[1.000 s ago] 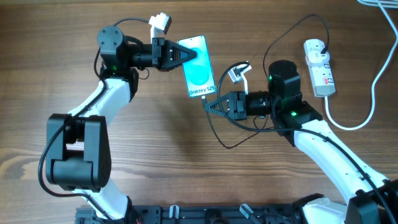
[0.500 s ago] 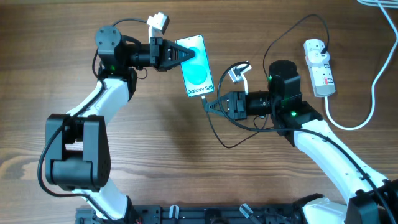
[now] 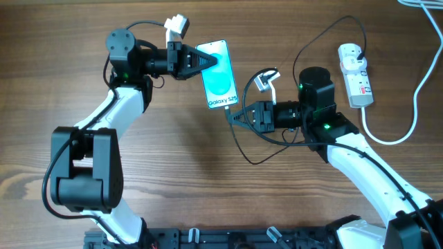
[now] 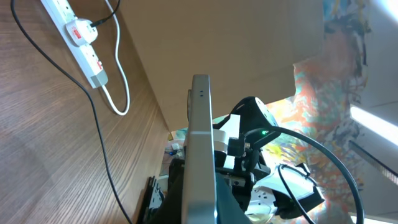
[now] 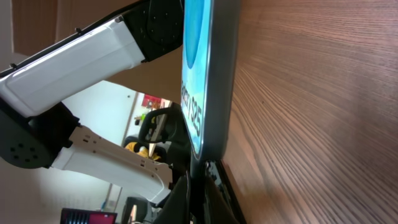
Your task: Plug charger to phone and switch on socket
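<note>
Against wood-grain table (image 3: pixel 173 173), slim phone (image 3: pixel 223 83) shows cyan screen, white band.

The phone (image 3: pixel 220 75), upper centre, has a cyan screen, a white text band and dark edges; the charger (image 3: pixel 325 29) cable is black; the socket (image 3: pixel 355 75), upper right, is white with red marks; the table (image 3: pixel 208 200) is brown wood grain.
</note>
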{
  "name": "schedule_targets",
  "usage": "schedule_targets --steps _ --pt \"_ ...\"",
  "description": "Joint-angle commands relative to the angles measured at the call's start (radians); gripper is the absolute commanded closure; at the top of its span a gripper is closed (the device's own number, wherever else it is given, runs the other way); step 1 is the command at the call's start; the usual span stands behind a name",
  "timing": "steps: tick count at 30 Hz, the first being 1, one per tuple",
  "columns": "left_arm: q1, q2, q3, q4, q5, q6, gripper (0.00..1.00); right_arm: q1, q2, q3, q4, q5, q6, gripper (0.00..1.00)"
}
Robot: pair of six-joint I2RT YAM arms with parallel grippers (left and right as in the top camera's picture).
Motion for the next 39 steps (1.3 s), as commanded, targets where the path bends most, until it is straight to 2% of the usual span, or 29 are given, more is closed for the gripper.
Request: schedule_targets --steps 1,17,39 --pt "-0.019 -0.014 0.010 0.008 -0.008 -0.010 0.96 0.006 0.002 -0.006 0.008 0.009 0.014 0.96" --pt "-0.016 -0.014 0.010 0.008 0.048 0.002 0.96 -0.001 0.002 -0.006 0.035 0.009 0.021 0.96" --pt "-0.013 -0.014 0.010 0.008 0.048 0.002 0.96 -0.040 0.002 -0.006 0.037 0.017 0.027 0.96"
